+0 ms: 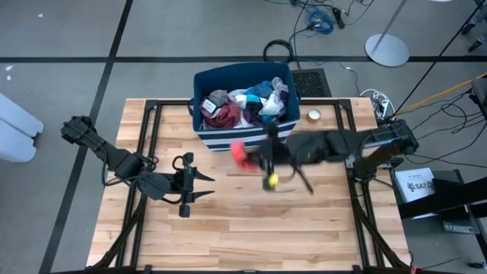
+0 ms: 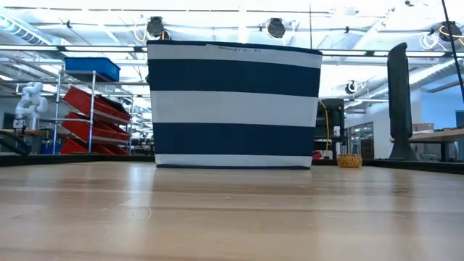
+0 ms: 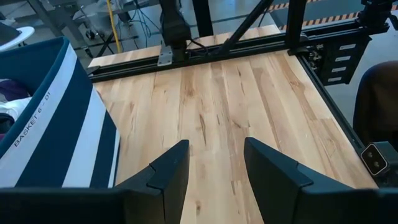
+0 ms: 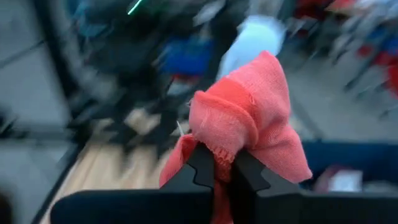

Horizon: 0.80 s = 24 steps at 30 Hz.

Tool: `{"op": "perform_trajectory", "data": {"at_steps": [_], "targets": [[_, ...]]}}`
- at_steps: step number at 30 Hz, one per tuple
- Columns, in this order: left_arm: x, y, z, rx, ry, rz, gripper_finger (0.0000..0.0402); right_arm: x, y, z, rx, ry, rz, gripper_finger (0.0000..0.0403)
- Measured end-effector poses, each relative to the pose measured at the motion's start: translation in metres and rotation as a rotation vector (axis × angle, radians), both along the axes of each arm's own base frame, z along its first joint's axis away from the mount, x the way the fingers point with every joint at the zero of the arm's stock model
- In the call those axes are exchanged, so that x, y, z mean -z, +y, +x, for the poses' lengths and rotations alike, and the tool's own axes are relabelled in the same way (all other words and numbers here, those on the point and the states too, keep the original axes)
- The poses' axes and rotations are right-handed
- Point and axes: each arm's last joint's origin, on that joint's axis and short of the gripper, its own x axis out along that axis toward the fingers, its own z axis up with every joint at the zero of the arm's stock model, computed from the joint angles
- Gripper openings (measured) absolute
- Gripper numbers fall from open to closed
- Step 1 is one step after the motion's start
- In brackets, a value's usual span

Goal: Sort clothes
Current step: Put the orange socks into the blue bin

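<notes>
A navy bin with white stripes (image 1: 243, 133) stands at the table's far middle, and it also shows in the low view (image 2: 233, 105) and the left wrist view (image 3: 56, 130). It is filled with clothes (image 1: 243, 103) in maroon, white, grey and blue. My right gripper (image 1: 249, 157) reaches in from the table's right, just in front of the bin. It is shut on a red piece of cloth (image 1: 240, 153), which also shows in the right wrist view (image 4: 249, 118). My left gripper (image 1: 199, 186) is open and empty over the table's left middle. My right gripper pinches a bunched fold of the red piece (image 4: 219, 157) between its two fingers (image 4: 202, 168). The cloth bulges out past the fingertips in several layers, and a flap hangs at one side. It is lifted clear of the table; the low view shows no cloth on the wood.
A small orange-brown cup lies on the table right of the bin. Black frame rails (image 1: 152, 144) run along the table's left, right and far sides. Bare wood (image 1: 251, 228) lies in front of both grippers.
</notes>
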Motion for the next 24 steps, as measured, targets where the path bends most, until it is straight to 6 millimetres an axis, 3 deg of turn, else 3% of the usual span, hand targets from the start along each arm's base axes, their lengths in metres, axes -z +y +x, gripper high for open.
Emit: {"op": "perform_trajectory", "data": {"at_steps": [4, 9, 17, 24], "targets": [[0.000, 0.000, 0.000, 0.000, 0.000, 0.000, 0.0164, -0.016, -0.046, 0.009, 0.132, -0.155, -0.004, 0.0009], [0.000, 0.000, 0.000, 0.001, 0.000, 0.001, 0.0164, -0.016, -0.107, 0.026, 0.315, -0.288, 0.032, 0.0009], [0.000, 0.000, 0.000, 0.001, 0.000, 0.001, 0.0164, 0.024, -0.192, 0.060, 0.520, -0.366, 0.145, 0.0009], [0.000, 0.000, 0.000, 0.004, 0.000, 0.008, 0.0164, 0.062, -0.229, 0.081, 0.548, -0.333, 0.225, 0.0009]]}}
